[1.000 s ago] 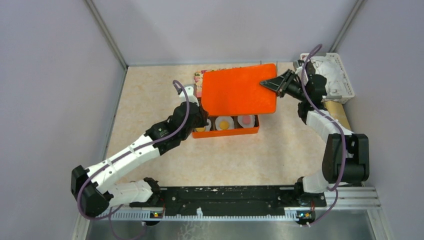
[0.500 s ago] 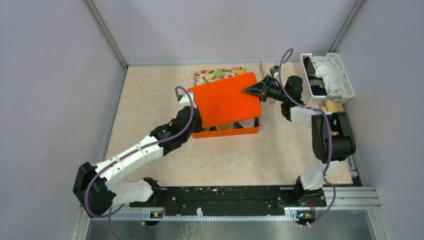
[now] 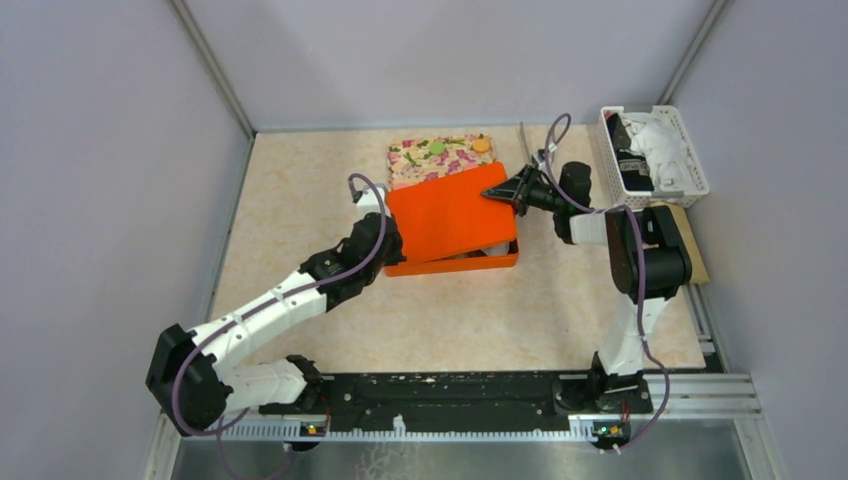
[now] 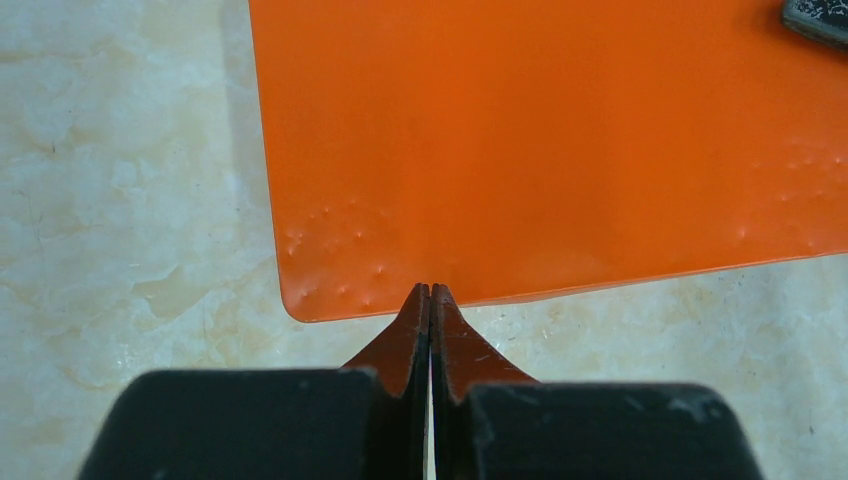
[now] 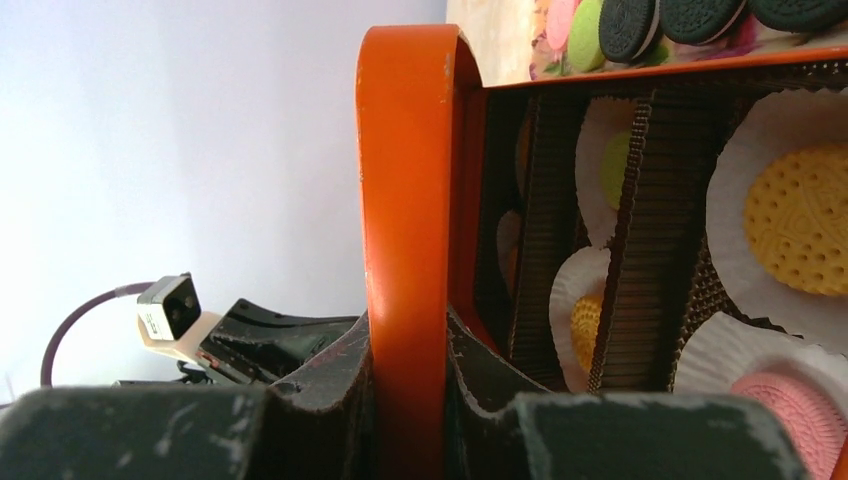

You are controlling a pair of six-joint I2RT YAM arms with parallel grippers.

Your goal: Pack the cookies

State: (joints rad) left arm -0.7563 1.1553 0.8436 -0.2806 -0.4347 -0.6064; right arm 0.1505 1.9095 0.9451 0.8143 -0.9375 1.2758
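Observation:
An orange lid (image 3: pixel 448 212) lies tilted over the orange box (image 3: pixel 470 263); its right side is still raised. My right gripper (image 3: pixel 508 190) is shut on the lid's far right edge (image 5: pixel 405 200). Under the lid, in the right wrist view, cookies sit in white paper cups: a yellow-orange one (image 5: pixel 800 232), a pink one (image 5: pixel 790 412) and a green one (image 5: pixel 615 165). More cookies, black (image 5: pixel 630 25) and green (image 5: pixel 585 30), lie on the floral board (image 3: pixel 420 160). My left gripper (image 4: pixel 430 292) is shut and empty, its tips at the lid's near left edge (image 4: pixel 500 150).
A white basket (image 3: pixel 690 165) with white and black items stands at the far right. A tan flat piece (image 3: pixel 692 240) lies on the table in front of it. Grey walls close the table on the left, far and right sides.
My right gripper has carried the lid left and down, from high above the box to resting over it. The cups are now covered and the floral board shows. The left arm has also moved down and a little sideways.

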